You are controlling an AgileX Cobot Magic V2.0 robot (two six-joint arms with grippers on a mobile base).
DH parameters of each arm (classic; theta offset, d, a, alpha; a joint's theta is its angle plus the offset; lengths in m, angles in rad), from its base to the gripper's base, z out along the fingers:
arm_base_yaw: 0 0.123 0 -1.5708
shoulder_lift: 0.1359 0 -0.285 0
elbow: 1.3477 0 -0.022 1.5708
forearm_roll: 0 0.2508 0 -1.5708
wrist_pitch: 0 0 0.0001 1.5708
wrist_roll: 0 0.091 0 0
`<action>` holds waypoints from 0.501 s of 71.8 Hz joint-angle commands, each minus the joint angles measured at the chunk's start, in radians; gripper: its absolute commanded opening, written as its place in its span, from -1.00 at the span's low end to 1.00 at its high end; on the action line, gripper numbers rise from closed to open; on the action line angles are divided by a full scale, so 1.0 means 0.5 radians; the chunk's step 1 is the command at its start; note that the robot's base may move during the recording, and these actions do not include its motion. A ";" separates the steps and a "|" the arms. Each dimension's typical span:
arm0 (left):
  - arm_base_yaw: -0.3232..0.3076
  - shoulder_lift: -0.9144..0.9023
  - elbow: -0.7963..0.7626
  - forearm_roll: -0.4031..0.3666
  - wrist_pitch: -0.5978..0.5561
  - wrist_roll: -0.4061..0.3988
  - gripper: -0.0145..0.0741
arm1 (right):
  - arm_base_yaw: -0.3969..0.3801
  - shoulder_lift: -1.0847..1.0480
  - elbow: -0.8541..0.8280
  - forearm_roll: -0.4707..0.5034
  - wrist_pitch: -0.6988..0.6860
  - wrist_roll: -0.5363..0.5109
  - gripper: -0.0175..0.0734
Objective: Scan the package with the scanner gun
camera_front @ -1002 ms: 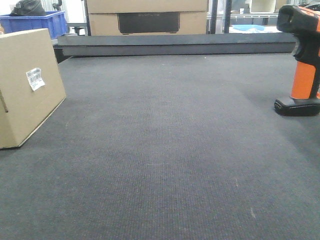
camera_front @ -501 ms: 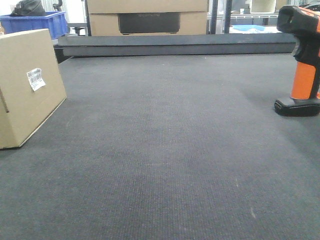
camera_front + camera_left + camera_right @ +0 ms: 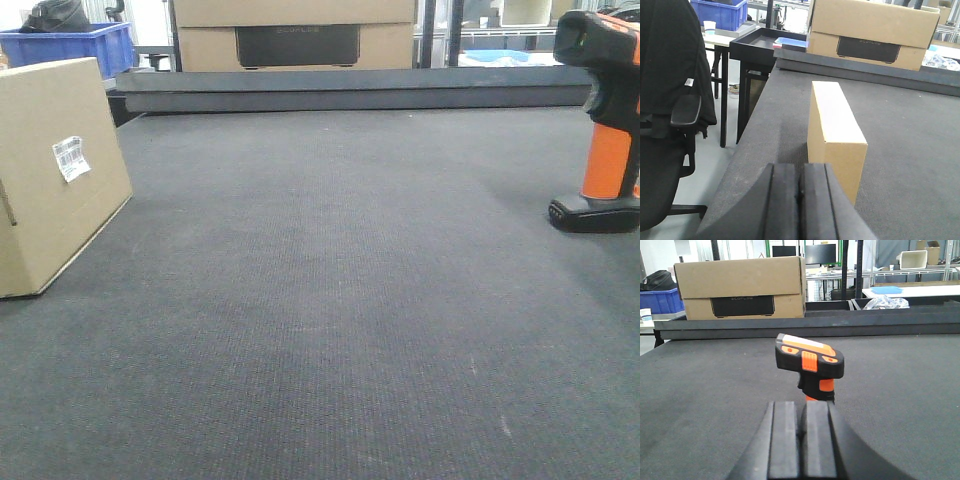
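standing upright on its flared base at the table's [image 3: 330, 300] right side, well apart from the package [image 3: 55, 170], the scanner gun [image 3: 605, 120] looks light and rigid; take the orange handle. long axis vertical, head facing the package. left pincer [image 3: 799, 200] and right pincer [image 3: 802, 440] both pressed together, empty.

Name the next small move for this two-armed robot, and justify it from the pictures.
Probably open the right gripper and ease it forward: its jaws are shut, holding nothing, and the orange-handled black scanner gun stands upright, ungrasped, directly ahead on the dark felt table.
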 commanded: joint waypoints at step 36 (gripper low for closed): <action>0.007 -0.011 0.002 0.003 -0.038 -0.001 -0.89 | 0.002 -0.444 0.384 0.087 0.026 -0.198 -0.99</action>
